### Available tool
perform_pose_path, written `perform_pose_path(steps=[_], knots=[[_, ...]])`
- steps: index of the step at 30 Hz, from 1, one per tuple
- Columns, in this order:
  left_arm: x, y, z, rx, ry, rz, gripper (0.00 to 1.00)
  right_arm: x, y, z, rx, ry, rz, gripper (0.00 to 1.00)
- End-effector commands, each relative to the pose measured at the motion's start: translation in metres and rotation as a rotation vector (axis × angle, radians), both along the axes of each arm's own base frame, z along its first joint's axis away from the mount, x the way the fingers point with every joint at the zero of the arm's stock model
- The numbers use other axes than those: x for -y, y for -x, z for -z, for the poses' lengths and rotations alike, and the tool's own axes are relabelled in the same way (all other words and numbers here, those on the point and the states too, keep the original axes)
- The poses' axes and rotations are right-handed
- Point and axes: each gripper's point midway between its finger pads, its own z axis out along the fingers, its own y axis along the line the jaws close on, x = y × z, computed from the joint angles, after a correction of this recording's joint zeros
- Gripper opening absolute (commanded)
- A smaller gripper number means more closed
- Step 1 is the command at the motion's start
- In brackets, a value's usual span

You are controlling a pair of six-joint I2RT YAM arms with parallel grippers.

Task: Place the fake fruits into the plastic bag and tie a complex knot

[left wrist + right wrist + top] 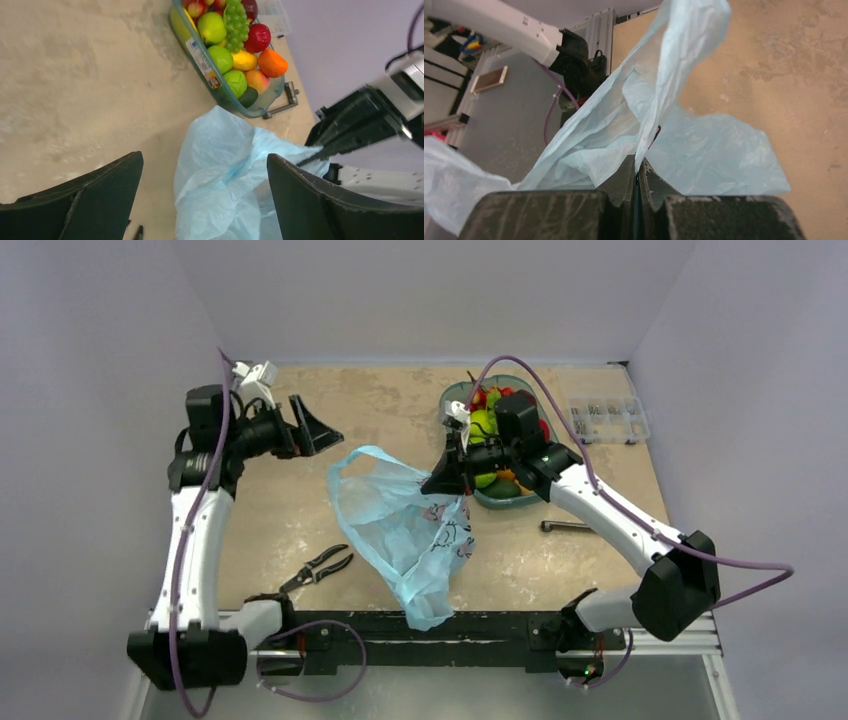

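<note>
I am pinching the plastic bag (408, 530) by its upper-right rim in my right tool (443, 480) at frame centre, its length trailing toward lower centre across the tabletop (380, 410); my left tool (318, 430) is gaping wide at upper left, nearer the free handle loop (350, 458).

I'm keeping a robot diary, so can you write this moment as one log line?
stage: bag not yet filled | right gripper: shut on bag edge | left gripper: open, empty | fruits: in dish
</note>
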Motion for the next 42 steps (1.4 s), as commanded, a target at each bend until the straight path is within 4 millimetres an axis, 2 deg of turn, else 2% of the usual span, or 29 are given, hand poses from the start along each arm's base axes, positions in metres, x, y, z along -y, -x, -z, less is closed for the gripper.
perform_pose_path(steps=[1, 3, 6, 9, 11, 13, 15, 17, 19, 22, 24, 27, 30, 33, 36, 37, 38, 39, 40, 42], knots=[[-0.012, 0.035, -0.054, 0.523, -0.330, 0.070, 0.99, -0.009, -0.011, -0.022, -0.143, -0.087, 0.076, 0.00], [0.001, 0.054, -0.055, 0.689, -0.424, 0.145, 1.00, -0.013, -0.016, -0.026, -0.181, -0.108, 0.103, 0.00], [0.032, 0.090, -0.038, 0.801, -0.461, 0.323, 0.97, -0.016, -0.024, -0.027, -0.227, -0.132, 0.144, 0.00], [0.062, 0.110, -0.022, 0.825, -0.491, 0.492, 0.81, -0.019, -0.029, -0.027, -0.267, -0.136, 0.166, 0.00], [0.082, 0.113, -0.014, 0.835, -0.509, 0.591, 0.70, -0.021, -0.032, -0.026, -0.286, -0.140, 0.176, 0.00], [0.099, 0.115, 0.008, 0.813, -0.558, 0.703, 0.61, -0.023, -0.034, -0.023, -0.309, -0.143, 0.173, 0.00], [0.110, 0.121, 0.042, 0.764, -0.629, 0.837, 0.53, -0.023, -0.038, -0.023, -0.321, -0.146, 0.173, 0.00], [0.108, 0.125, 0.079, 0.676, -0.698, 0.933, 0.49, -0.020, -0.044, -0.023, -0.321, -0.147, 0.176, 0.00], [0.093, 0.129, 0.112, 0.609, -0.777, 0.995, 0.46, -0.014, -0.053, -0.020, -0.318, -0.140, 0.185, 0.00], [0.058, 0.143, 0.161, 0.596, -0.912, 1.138, 0.45, -0.002, -0.067, -0.011, -0.314, -0.114, 0.201, 0.00], [0.028, 0.157, 0.184, 0.539, -0.952, 1.212, 0.37, 0.004, -0.078, -0.003, -0.295, -0.095, 0.211, 0.00], [-0.001, 0.169, 0.182, 0.483, -0.886, 1.215, 0.35, 0.010, -0.099, 0.002, -0.237, -0.069, 0.237, 0.00], [-0.024, 0.170, 0.184, 0.423, -0.928, 1.225, 0.33, 0.016, -0.116, 0.011, -0.217, -0.030, 0.259, 0.00], [-0.037, 0.155, 0.183, 0.405, -0.955, 1.144, 0.31, 0.028, -0.125, 0.016, -0.211, 0.001, 0.278, 0.00], [-0.035, 0.127, 0.166, 0.412, -0.933, 1.011, 0.32, 0.034, -0.112, 0.026, -0.197, 0.054, 0.265, 0.00], [-0.029, 0.118, 0.155, 0.427, -0.906, 0.974, 0.35, 0.032, -0.105, 0.025, -0.175, 0.058, 0.244, 0.10], [-0.021, 0.111, 0.143, 0.454, -0.875, 0.940, 0.38, 0.030, -0.098, 0.024, -0.154, 0.060, 0.227, 0.38], [-0.011, 0.104, 0.129, 0.498, -0.838, 0.915, 0.41, 0.028, -0.092, 0.022, -0.124, 0.068, 0.213, 0.58], [-0.003, 0.100, 0.117, 0.544, -0.803, 0.900, 0.44, 0.027, -0.087, 0.020, -0.086, 0.084, 0.203, 0.70], [0.013, 0.092, 0.094, 0.644, -0.741, 0.886, 0.46, 0.027, -0.089, 0.014, 0.039, 0.117, 0.209, 0.82]])
